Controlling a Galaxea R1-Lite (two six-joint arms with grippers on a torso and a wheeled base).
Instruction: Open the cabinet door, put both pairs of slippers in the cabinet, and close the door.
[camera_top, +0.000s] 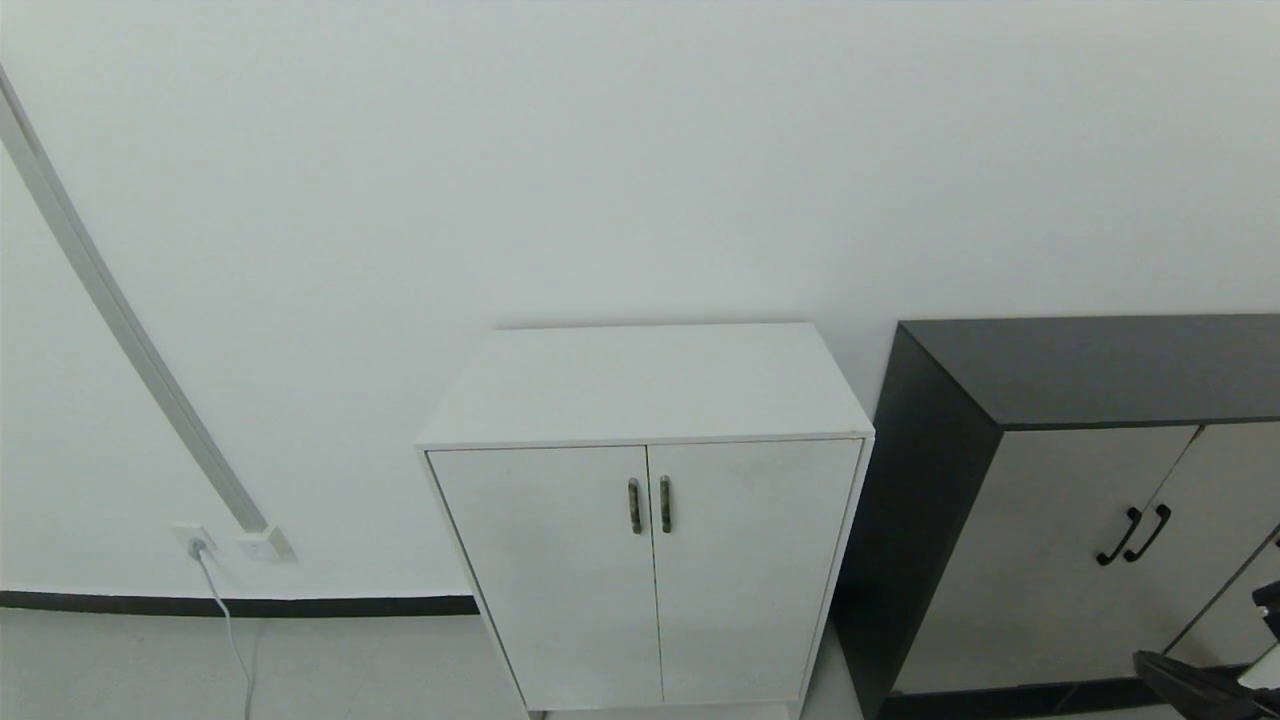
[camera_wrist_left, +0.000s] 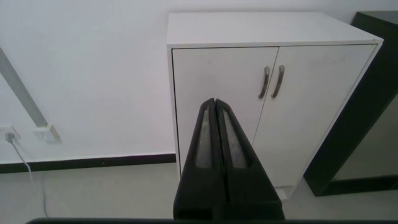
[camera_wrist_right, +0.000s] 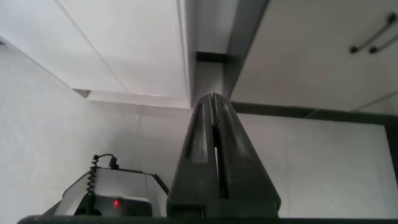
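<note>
Cabinet (camera_top: 560, 570) shut, handles (camera_top: 634, 505) side by side at its middle. Your L gripper (camera_wrist_left: 214, 107) sits in front of cabinet, tips pressed together; R gripper (camera_wrist_right: 214, 99) low off its right side, same.

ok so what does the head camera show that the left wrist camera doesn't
Head view, not the left wrist view: the front of the dark cabinet, grey doors with black handles.
Left wrist view, not the head view: the left gripper, shut, pointing toward the white cabinet.
Both: the white cabinet with both doors closed, its two handles, the wall socket with its cable, the slanted conduit, and the dark cabinet's side.
</note>
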